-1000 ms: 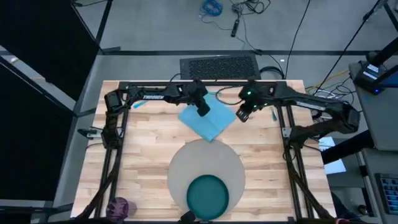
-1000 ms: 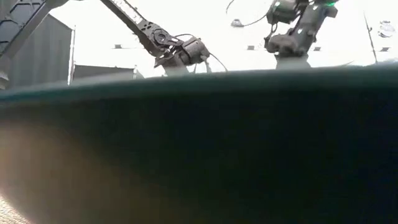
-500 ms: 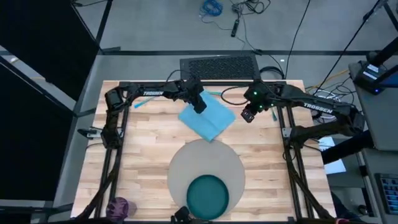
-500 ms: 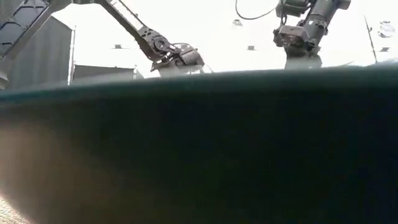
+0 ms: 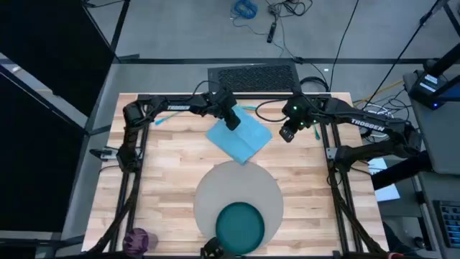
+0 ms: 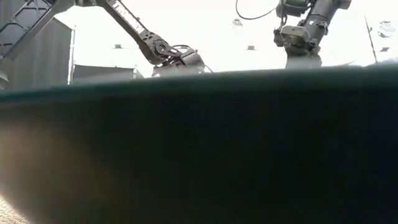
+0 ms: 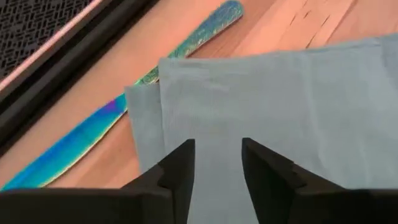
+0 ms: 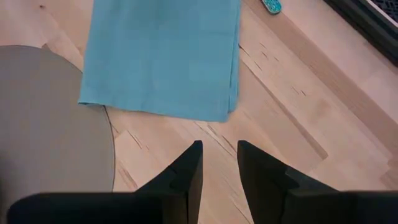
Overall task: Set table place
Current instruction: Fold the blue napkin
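From above, the light blue napkin (image 5: pixel 239 137) lies folded on the wooden table (image 5: pixel 165 173), turned cornerwise, and it makes a handy marker for everything else. The grey mat (image 5: pixel 238 205) sits just nearer the front edge than the napkin, the napkin's near corner touching or barely overlapping its rim, and the teal plate (image 5: pixel 240 226) rests on the mat's front half, well apart from the napkin. The left gripper (image 5: pixel 231 119) hangs over the napkin's back-left corner, while the right gripper (image 5: pixel 286 132) is off to the napkin's right, over bare wood. A blue-handled piece of cutlery (image 5: pixel 162 119) lies left of the napkin near the table's back edge, and the purple cup (image 5: pixel 137 239) stands far from the napkin at the front-left corner. In the low view the plate's dark rim (image 6: pixel 199 143) fills nearly everything; above it both arms show, and the napkin is hidden. The left wrist view shows the left gripper's two dark fingers (image 7: pixel 180 171) parted with a narrow gap, right over the napkin (image 7: pixel 280 99), gripping nothing; an iridescent cutlery piece (image 7: pixel 118 118) lies partly tucked under the napkin's edge. The right wrist view shows the right gripper's fingers (image 8: pixel 189 174) likewise slightly apart and empty above wood, with the napkin (image 8: pixel 165 56) ahead and the mat (image 8: pixel 50 124) beside its corner.
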You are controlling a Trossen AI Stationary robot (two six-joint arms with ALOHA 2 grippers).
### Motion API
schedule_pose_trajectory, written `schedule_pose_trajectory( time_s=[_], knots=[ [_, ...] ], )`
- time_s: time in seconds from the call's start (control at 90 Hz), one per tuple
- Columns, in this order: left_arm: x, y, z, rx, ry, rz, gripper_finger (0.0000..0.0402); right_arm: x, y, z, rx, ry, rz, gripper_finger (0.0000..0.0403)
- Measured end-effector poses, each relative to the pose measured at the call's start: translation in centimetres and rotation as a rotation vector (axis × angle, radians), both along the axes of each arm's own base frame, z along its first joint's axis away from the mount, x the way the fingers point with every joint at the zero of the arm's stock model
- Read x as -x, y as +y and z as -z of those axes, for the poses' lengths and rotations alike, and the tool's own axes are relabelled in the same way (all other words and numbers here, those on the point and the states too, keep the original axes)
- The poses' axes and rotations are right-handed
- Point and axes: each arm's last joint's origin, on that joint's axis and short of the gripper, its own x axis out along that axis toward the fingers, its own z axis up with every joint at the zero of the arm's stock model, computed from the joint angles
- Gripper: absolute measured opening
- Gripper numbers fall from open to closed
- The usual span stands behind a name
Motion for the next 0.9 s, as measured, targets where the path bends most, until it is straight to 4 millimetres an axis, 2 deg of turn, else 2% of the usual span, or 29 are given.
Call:
schedule_pose_trajectory(
  time_s=[0.333, 0.511, 0.633, 0.744, 0.9],
  knots=[
    [1.0, -1.2, 0.8, 0.088, 0.154, 0.003, 0.0116, -0.2, 0.2, 0.3, -0.031, -0.020, 0.009, 0.0086],
    [0.6, -3.1, 1.0, 0.043, 0.232, 0.084, 0.0116, -1.8, 1.7, 3.6, -0.156, -0.155, -0.131, 0.0086],
    [0.8, -3.7, 0.9, -0.075, 0.351, 0.108, 0.0116, -3.3, 2.6, 5.9, -0.145, -0.257, -0.186, 0.0086],
    [1.0, -4.4, -0.4, -0.160, 0.391, 0.135, 0.0116, -5.0, 3.4, 7.1, -0.165, -0.319, -0.261, 0.0086],
    [1.7, -5.4, -3.1, -0.164, 0.363, 0.153, 0.0116, -7.6, 4.9, 9.6, -0.222, -0.309, -0.358, 0.0086]
  ],
)
